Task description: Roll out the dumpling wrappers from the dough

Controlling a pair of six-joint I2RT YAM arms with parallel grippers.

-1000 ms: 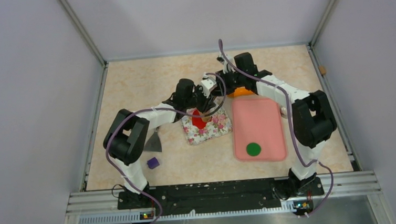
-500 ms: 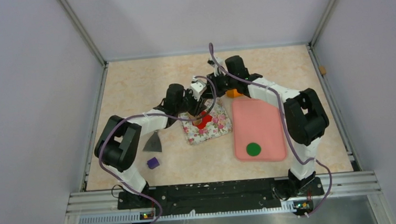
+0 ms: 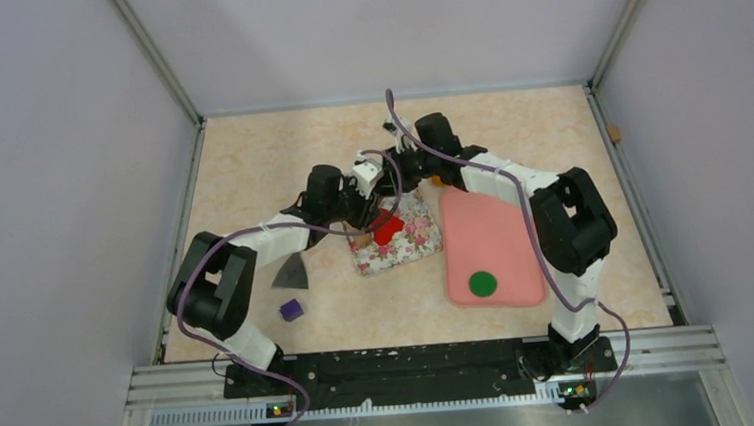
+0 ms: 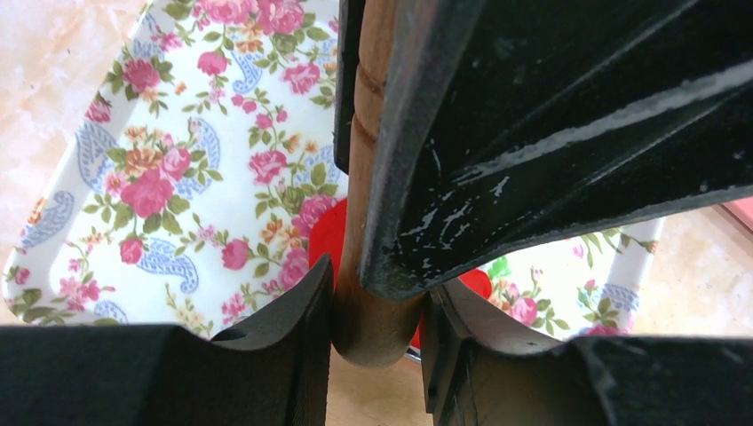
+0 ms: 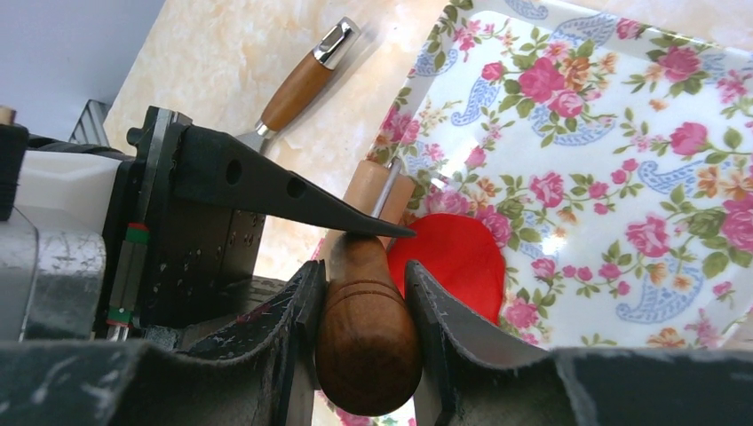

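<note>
Both arms meet over the floral tray (image 3: 411,251) at mid-tabletop, sharing one wooden rolling pin (image 5: 366,330). The right gripper (image 5: 366,297) has its fingers closed partway around the pin's dark rounded handle. The left gripper (image 4: 375,319) clamps the same handle lower down, with neither pair of fingers at full width. The pin's long axis runs from one gripper to the other, slanting from left-near to right-far.

The red dough (image 3: 386,228) lies flattened on the tray, under the pin and spreading from it toward the right. Red shows on both sides of the shaft in the left wrist view. I cannot tell whether the pin is pressing on it or just above it. Rolling should travel along that axis, toward the near-left, with both arms moving together.

A green disc (image 3: 482,284) sits on the pink tray (image 3: 498,214) to the right, flat and round like a finished wrapper. A scraper (image 3: 292,271) lies left of the floral tray.
</note>
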